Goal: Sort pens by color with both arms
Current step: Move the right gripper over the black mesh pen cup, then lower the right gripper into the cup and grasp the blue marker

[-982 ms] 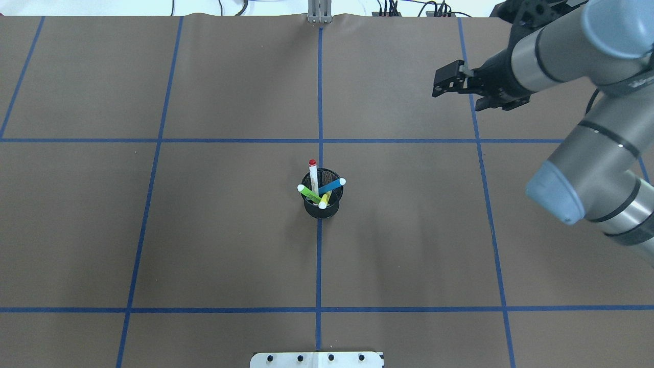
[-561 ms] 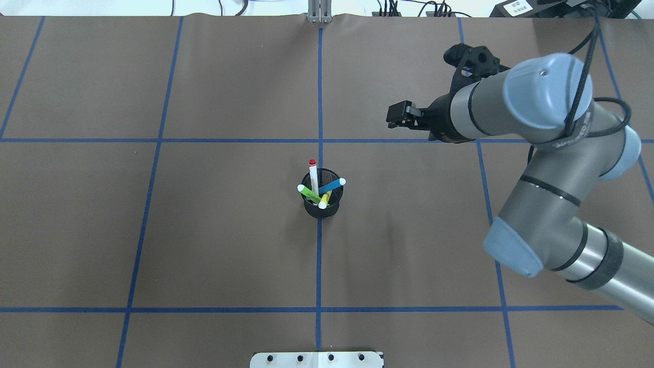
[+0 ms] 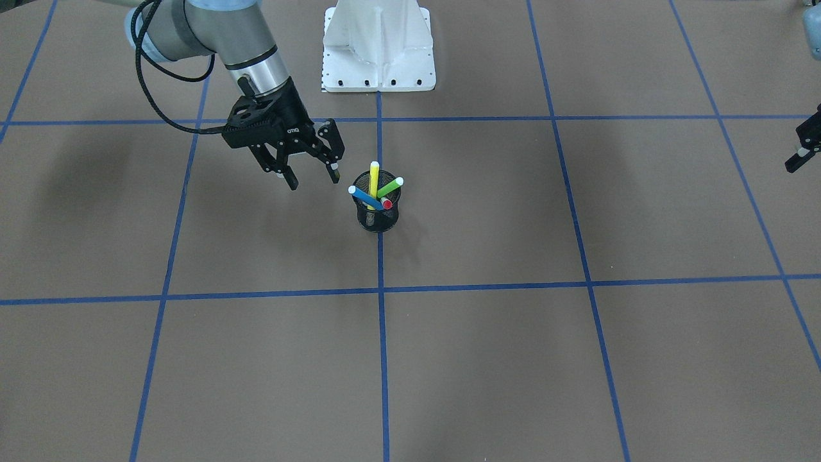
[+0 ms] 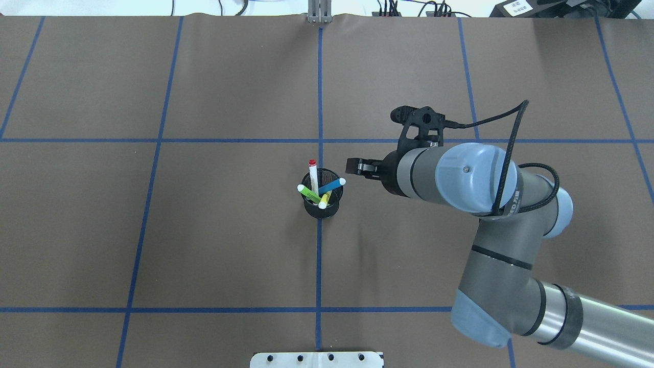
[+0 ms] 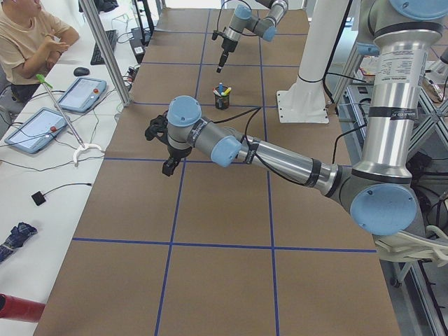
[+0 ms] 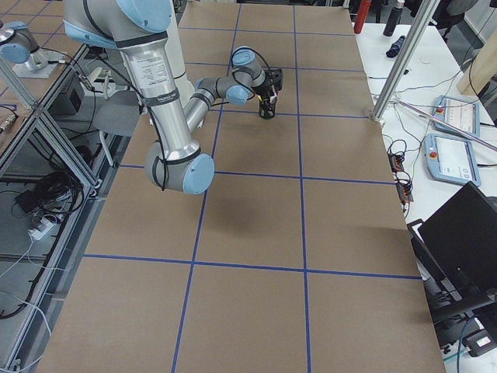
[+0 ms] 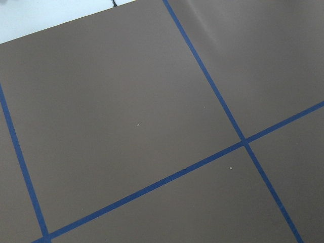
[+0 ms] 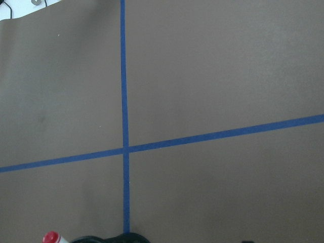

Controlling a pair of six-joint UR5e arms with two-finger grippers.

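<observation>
A black mesh cup (image 4: 322, 209) (image 3: 377, 217) stands at the table's centre and holds the pens. They are a white one with a red end (image 4: 312, 174), a blue one (image 4: 332, 185), a light green one (image 4: 308, 192) and a yellow one (image 4: 325, 200). My right gripper (image 3: 313, 174) (image 4: 360, 167) hangs open and empty, close beside the cup on the robot's right, a little above the pen tips. The right wrist view catches the red pen tip (image 8: 50, 237) and the cup's black rim at its bottom edge. My left gripper (image 3: 802, 151) (image 5: 168, 166) is far off to the robot's left with its fingers apart, holding nothing.
Blue tape lines (image 4: 319, 102) divide the brown table into squares. The white mounting base (image 3: 378, 45) sits at the robot's edge. In the exterior left view a seated person (image 5: 31, 42) and tablets (image 5: 42, 129) are at a side table beyond a metal post (image 5: 105, 49).
My right arm has swung in from the far right corner to just beside the cup, its gripper still open. The pens and cup have not moved.
</observation>
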